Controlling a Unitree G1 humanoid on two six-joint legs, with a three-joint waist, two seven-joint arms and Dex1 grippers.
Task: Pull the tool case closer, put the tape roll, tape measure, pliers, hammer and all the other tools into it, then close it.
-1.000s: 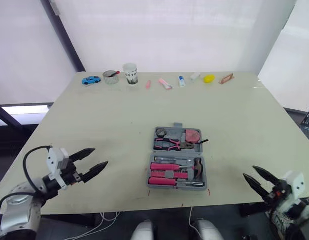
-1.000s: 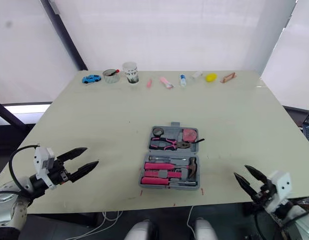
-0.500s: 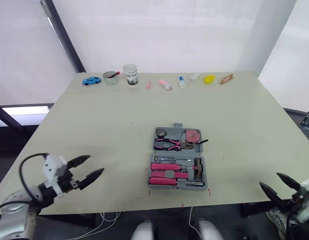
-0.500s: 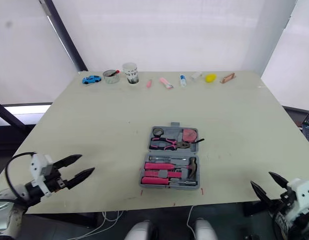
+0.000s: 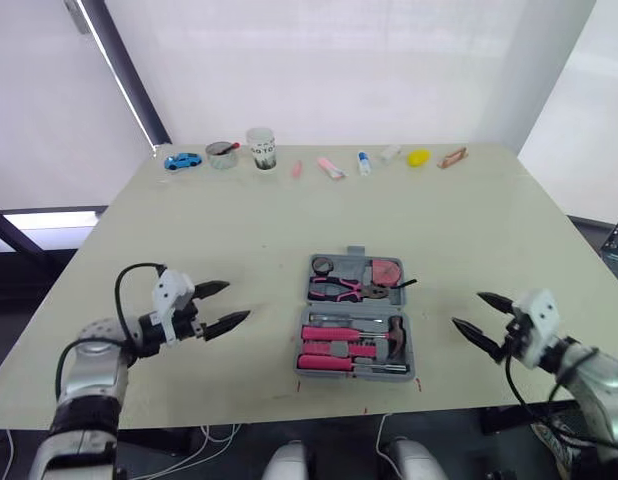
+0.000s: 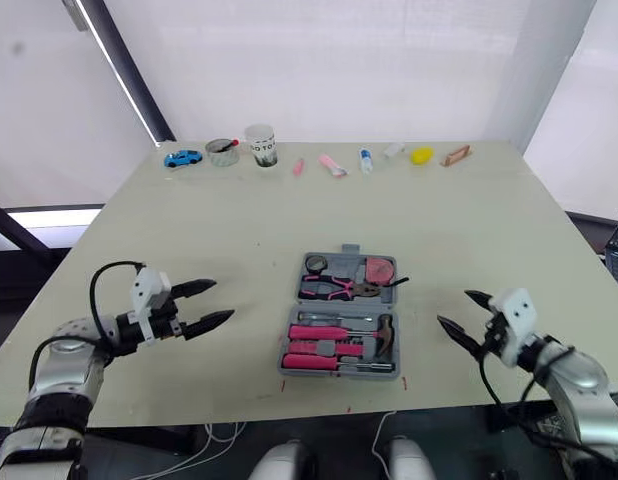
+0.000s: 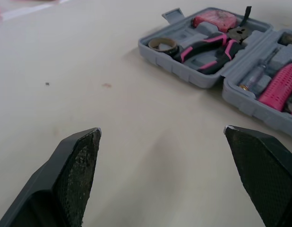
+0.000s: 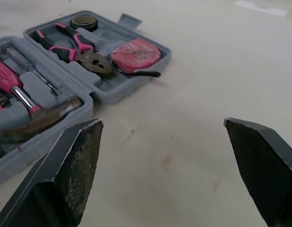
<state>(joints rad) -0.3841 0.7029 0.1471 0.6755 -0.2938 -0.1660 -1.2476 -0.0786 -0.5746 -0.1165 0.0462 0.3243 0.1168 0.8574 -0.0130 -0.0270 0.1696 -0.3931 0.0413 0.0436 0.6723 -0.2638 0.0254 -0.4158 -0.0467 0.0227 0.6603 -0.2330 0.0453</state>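
Tool case [image 5: 355, 318], lower centre of frame, lay open on the tabletop [image 5: 239, 230] with tools seated inside. Left jaws and right jaws, both spread empty, flanked it, apparently ready to fold it shut.

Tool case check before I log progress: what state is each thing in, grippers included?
Tool case: open, lying flat.
Tape roll: in the case.
Tape measure: in the case.
Pliers: in the case.
Hammer: in the case.
Left gripper: open, empty.
Right gripper: open, empty.
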